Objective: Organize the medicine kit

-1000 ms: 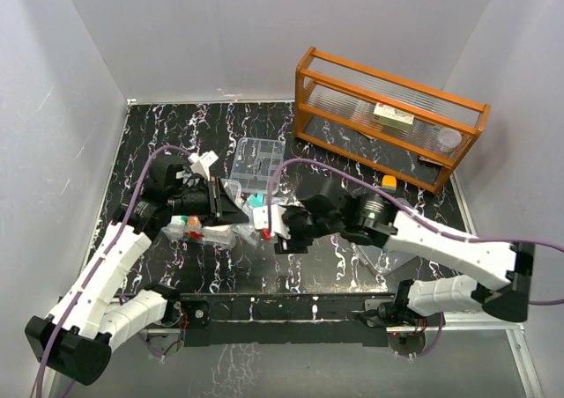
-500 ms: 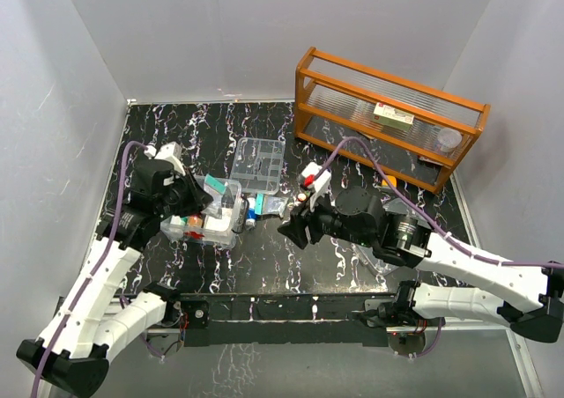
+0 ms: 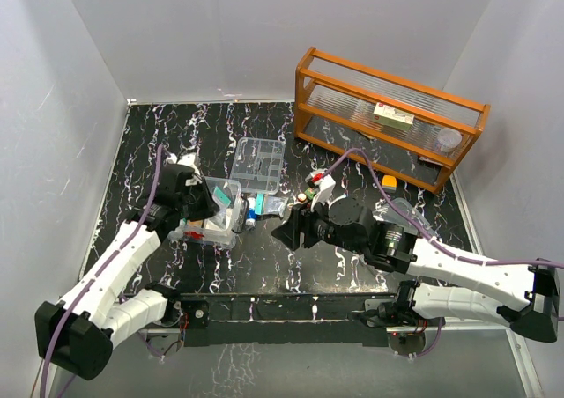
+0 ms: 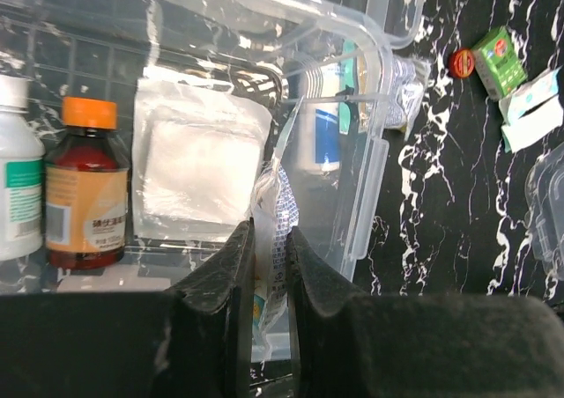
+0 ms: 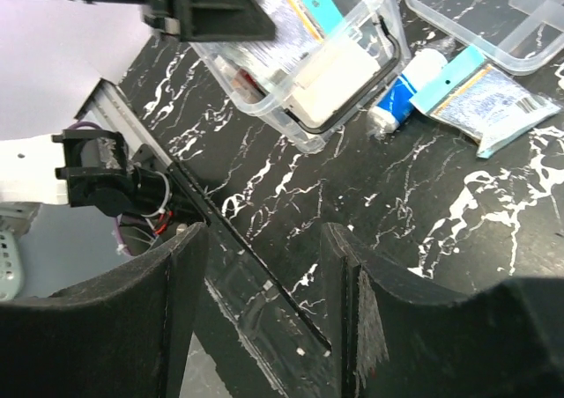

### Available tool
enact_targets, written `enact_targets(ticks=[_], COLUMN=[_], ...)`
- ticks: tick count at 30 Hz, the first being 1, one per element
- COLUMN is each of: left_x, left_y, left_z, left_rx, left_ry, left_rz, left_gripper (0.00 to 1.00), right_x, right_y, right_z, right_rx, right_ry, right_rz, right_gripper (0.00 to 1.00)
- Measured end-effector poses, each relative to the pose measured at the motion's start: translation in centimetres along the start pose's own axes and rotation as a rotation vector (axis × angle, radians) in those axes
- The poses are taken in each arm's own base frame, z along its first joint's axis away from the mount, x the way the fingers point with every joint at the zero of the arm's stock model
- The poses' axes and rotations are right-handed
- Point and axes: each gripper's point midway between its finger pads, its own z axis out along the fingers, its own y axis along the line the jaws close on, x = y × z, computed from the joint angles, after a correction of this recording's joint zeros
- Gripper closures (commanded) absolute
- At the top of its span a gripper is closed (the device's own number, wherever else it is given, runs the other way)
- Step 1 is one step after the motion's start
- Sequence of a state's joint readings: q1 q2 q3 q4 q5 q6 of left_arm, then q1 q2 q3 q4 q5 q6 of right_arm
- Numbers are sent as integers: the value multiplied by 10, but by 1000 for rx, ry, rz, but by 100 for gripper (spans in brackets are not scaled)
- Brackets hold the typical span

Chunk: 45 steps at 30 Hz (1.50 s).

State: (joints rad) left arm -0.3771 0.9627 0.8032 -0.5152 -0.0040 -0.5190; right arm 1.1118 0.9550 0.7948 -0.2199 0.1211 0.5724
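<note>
The medicine kit's clear box [image 3: 204, 229] stands at the left of the table, and it holds a brown bottle with an orange cap [image 4: 84, 187], a white bottle [image 4: 16, 182] and a white gauze pad [image 4: 198, 160]. My left gripper [image 3: 210, 206] hangs over the box, and the left wrist view shows the left gripper [image 4: 270, 239] shut on a thin printed plastic packet [image 4: 280, 206]. The clear divided tray [image 3: 258, 162] lies behind the box. My right gripper [image 3: 282, 232] is open and empty to the right of the box, and the right wrist view shows the right gripper [image 5: 264, 248] above bare table.
A white-and-blue tube [image 5: 410, 88] and a blue-edged sachet [image 5: 480, 94] lie right of the box. A small green box [image 4: 498, 50] and a red cap [image 4: 461, 62] lie nearby. The orange wooden rack [image 3: 388, 116] stands at the back right.
My right gripper has barely moved from its place just right of the box and hangs open. My left gripper swung left, then came back over the box.
</note>
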Motion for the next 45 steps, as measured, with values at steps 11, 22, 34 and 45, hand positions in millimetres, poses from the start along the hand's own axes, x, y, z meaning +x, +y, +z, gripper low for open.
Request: enact_targets(ticks=[11,22,34,45], left_x=[31,45,35,15], left_y=[-2,11,32,25], left_z=[31,45,38,22], left_rx=[61,20,-118,-119], left_ry=[92,112,115,83], left_rz=[-3,-10,44,71], left_gripper=[97,72,52,46], right_x=[-8,-4,-2,-2], right_y=[26,26,21,-20], right_z=[0,1,3,9], right_rx=[-131,-142,-123,103], right_ry=[-23,-18,-23,-66], right_rz=[17,19,23,88], right_gripper=[48,48,48,45])
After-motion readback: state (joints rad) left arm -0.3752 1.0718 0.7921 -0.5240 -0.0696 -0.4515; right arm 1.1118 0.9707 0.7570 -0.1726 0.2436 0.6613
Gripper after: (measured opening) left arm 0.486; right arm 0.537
